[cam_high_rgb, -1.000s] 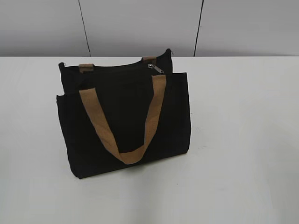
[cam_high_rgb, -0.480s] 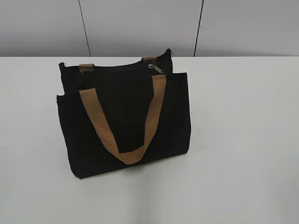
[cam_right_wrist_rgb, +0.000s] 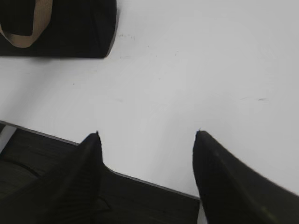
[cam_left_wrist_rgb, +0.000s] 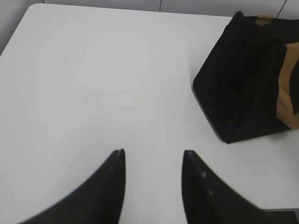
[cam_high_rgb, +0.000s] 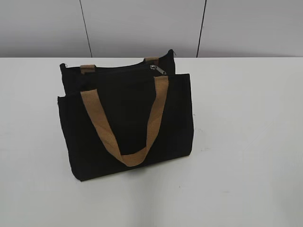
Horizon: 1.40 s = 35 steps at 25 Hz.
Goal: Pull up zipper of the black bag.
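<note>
Left jaws: the left gripper (cam_left_wrist_rgb: pixel 152 161) hangs over bare counter (cam_left_wrist_rgb: pixel 93 84) with its jaws spread wide and nothing between them.
Right jaws: the right gripper (cam_right_wrist_rgb: pixel 147 140) sits at the near edge of the counter, jaws wide apart and empty.
Bag: the black bag (cam_high_rgb: pixel 125 123) stands on the counter a little left of the middle, front panel facing the room, one tan handle (cam_high_rgb: pixel 125 127) hanging down in a loop across it.
Zipper: the zipper (cam_high_rgb: pixel 158 69) shows as a small silver tab on the top edge, towards the bag's right end.
Zipper line: it runs along the top edge, left to right across the exterior view.
Direction from left jaws: the bag lies ahead and to the right, well apart; only its end wall and a strip of handle show.
Direction from right jaws: the bag lies ahead and to the left, well apart; only its lower corner shows.
Nearer arm: I'd judge the right arm better placed for the tab, since the tab sits at the right end, leaving the left to steady the bag.
</note>
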Each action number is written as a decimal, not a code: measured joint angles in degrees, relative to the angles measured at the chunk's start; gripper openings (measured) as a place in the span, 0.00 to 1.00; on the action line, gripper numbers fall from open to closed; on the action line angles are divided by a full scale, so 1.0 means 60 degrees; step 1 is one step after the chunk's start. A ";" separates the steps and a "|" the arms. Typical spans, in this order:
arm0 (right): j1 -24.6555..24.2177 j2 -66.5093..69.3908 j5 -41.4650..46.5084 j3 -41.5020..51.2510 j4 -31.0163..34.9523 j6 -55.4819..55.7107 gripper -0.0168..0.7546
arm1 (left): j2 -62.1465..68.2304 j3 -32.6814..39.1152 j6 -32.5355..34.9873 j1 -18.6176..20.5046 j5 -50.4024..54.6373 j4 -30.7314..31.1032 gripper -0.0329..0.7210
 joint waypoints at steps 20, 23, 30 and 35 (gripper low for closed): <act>0.0000 0.0000 -0.1123 0.0447 -0.0753 -0.0333 0.64 | 0.0000 0.1061 0.0544 0.0000 -0.1544 -0.0908 0.45; 0.0000 0.0000 -0.1123 0.0447 -0.0756 -0.0333 0.64 | 0.0000 0.1061 0.0544 0.0000 -0.1544 -0.0918 0.45; 0.0000 0.0000 -0.1143 0.0447 -0.0756 -0.0326 0.64 | 0.0000 0.1061 0.0544 0.0000 -0.1563 -0.0938 0.45; 0.0000 0.0000 -0.1143 0.0458 -0.0756 -0.0326 0.64 | 0.0000 0.1061 0.0555 0.0000 -0.1573 -0.0608 0.45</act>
